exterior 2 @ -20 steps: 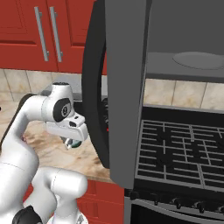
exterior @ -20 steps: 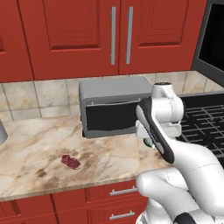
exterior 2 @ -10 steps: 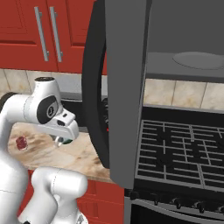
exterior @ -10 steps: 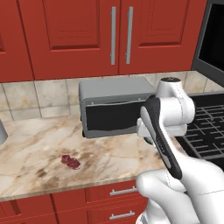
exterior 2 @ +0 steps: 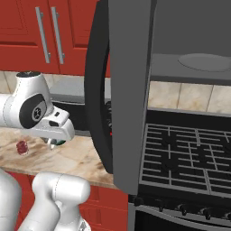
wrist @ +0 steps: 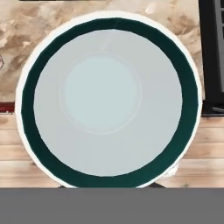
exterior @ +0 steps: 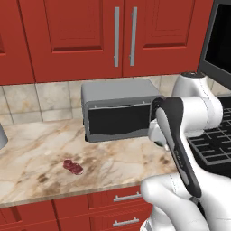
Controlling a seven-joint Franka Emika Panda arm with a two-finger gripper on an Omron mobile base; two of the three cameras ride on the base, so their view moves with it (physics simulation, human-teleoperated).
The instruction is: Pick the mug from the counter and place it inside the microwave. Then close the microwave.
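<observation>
Red cabinets (exterior: 90,36) back the marbled counter (exterior: 40,158); we see the microwave (exterior 2: 135,90) with its door hanging open over the stove (exterior 2: 189,158). The grey toaster oven (exterior: 119,110) sits on the counter. Our gripper (exterior 2: 56,142) (clamped tight) holds the mug (wrist: 109,98) above the counter edge.

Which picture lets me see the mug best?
The hand view: the mug appears from above, with its white inside and dark green rim. In the right base view just a bit of it peeks out under the gripper. In the left base view the arm hides it.
</observation>
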